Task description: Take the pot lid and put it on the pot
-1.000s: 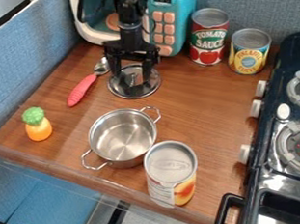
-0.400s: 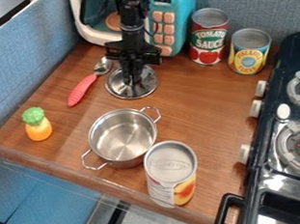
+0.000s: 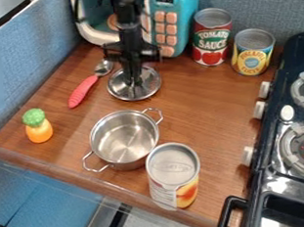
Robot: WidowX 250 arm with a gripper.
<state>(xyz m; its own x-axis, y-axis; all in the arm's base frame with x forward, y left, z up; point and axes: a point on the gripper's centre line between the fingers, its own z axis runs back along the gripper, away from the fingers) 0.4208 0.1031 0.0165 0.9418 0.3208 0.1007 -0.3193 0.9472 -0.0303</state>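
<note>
The black gripper [image 3: 134,80] hangs straight down over the pot lid, its fingers brought together around the lid's knob. The round silver lid [image 3: 151,81] lies flat, or nearly so, near the back of the counter, in front of the toy microwave; whether it touches the wood cannot be told. The knob is mostly hidden by the fingertips. Nearer the front stands the open silver pot [image 3: 124,139], upright, with a loop handle at its upper right and another at its lower left. Its inside is bare metal.
A peach-labelled can [image 3: 173,170] stands against the pot's right side. Left lie a pink-handled spoon [image 3: 83,91] and a toy pineapple [image 3: 38,127]. Behind are a teal microwave [image 3: 177,15], tomato can [image 3: 211,38] and pineapple can [image 3: 252,53]. A stove [image 3: 283,175] borders the right.
The gripper's fingers, spread over the lid a second ago, have shut at its knob. The lid has stayed in place. Pot and cans have stayed put.
</note>
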